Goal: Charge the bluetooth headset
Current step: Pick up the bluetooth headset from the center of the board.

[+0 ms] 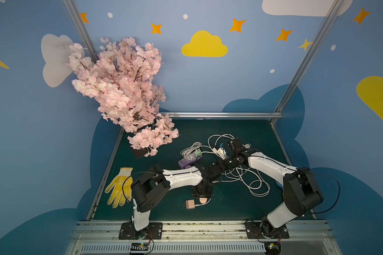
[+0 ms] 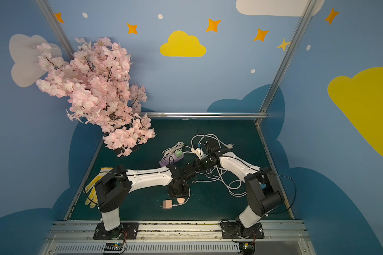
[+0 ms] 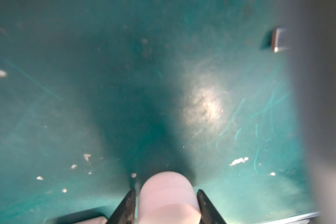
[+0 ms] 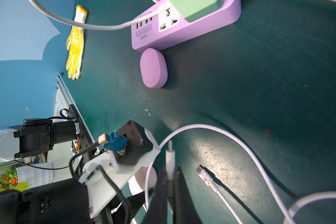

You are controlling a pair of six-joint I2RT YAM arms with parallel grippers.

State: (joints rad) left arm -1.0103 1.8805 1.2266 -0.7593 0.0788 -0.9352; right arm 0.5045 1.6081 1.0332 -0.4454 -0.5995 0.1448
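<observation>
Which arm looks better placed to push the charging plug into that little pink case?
The right. Its right tool pinches the white plug with the metal tip sticking out free. The left tool has its jaws around the pink case, so it probably just steadies it.

Fingers (image 4: 183, 195) pinching white cable plug (image 4: 170, 161) (metal tip bare), purple case (image 4: 153, 67) beside purple power strip (image 4: 182, 33)
</observation>
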